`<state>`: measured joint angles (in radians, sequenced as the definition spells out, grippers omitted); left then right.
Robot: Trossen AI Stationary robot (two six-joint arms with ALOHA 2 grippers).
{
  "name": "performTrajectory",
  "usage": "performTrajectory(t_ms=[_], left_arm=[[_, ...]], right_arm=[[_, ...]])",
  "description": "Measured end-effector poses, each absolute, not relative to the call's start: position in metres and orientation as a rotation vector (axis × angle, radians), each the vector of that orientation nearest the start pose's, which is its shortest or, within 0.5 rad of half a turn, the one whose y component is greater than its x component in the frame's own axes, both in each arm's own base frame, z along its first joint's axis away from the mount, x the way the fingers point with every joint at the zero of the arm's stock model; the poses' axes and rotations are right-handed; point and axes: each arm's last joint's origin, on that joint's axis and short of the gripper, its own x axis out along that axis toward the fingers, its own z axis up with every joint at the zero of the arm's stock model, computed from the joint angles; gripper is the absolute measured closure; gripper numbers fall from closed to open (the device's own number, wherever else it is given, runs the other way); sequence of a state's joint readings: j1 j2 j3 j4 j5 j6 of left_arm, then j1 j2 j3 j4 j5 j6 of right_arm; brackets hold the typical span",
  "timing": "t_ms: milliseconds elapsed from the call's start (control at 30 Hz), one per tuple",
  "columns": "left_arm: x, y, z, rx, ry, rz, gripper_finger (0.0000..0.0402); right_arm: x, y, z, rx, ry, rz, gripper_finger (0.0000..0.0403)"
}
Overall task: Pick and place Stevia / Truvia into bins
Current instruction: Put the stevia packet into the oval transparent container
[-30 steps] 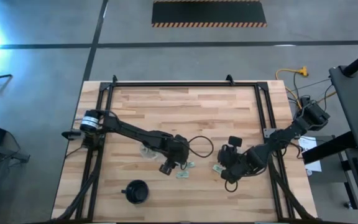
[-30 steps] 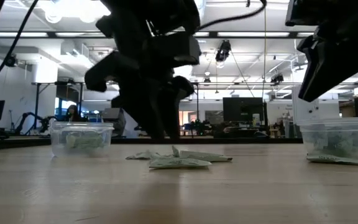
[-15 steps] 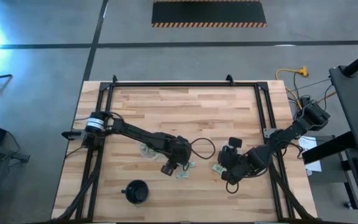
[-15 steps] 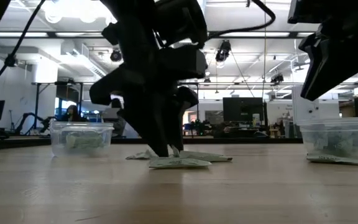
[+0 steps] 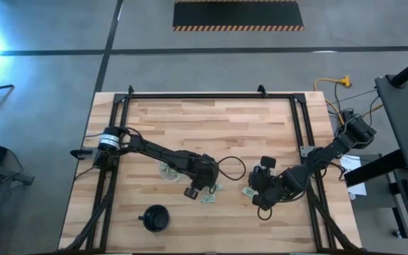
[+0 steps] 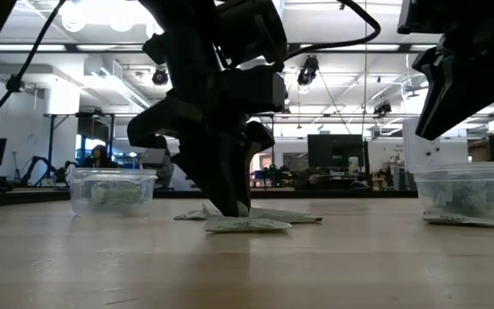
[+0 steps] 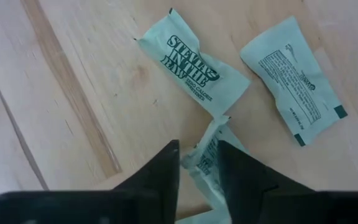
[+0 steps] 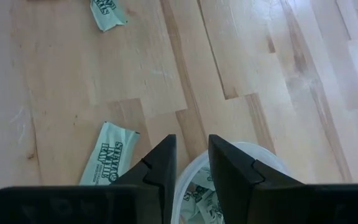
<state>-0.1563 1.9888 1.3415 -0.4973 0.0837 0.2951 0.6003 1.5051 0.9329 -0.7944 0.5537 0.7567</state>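
Pale green Stevia packets (image 7: 194, 65) lie flat on the wooden table; one (image 7: 291, 78) shows its printed back. More packets fill the left clear cup (image 6: 112, 190) and the right clear cup (image 6: 466, 193). My left gripper (image 7: 199, 155) is down at the table on the loose pile (image 5: 210, 195), closing around a crumpled packet. My right gripper (image 8: 192, 146) hovers above the right cup (image 8: 235, 180) with its fingers a little apart and nothing between them. One packet (image 8: 107, 158) lies on the table beside that cup. My left gripper is about to pinch a crumpled Stevia packet (image 7: 209, 146) between its two fingertips, coming from above and pointing down. The packet is bent up into a ridge between the fingers, and its lower part still lies on the table among the other packets (image 6: 247, 225).
A black round cup (image 5: 154, 218) stands near the table's near edge, left of the pile. A black frame (image 5: 211, 95) runs along the table's far and side edges. Bare wood stretches across the far half. The room behind shows benches and monitors.
My left gripper has come down from just above the pile until its fingertips reach the packets on the table. The right arm has kept still above its cup.
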Motion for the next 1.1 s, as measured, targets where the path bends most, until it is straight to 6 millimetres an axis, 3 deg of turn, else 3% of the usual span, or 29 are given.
performTrajectory(t_ms=[300,633,900,1100], left_arm=[[0.393,-0.064,0.161,0.308,1.098,-0.372,0.0394],[0.384,-0.063,0.186,0.311,1.078,-0.367,0.0401],[0.356,-0.057,0.224,0.321,1.118,-0.301,0.0401],[0.324,-0.048,0.244,0.347,1.208,-0.178,0.0401]], right_arm=[[0.223,0.134,0.194,-0.068,1.050,-0.378,0.0330],[0.223,0.134,0.194,-0.070,1.044,-0.381,0.0328],[0.224,0.134,0.194,-0.077,1.024,-0.389,0.0335],[0.225,0.135,0.194,-0.070,1.018,-0.387,0.0330]])
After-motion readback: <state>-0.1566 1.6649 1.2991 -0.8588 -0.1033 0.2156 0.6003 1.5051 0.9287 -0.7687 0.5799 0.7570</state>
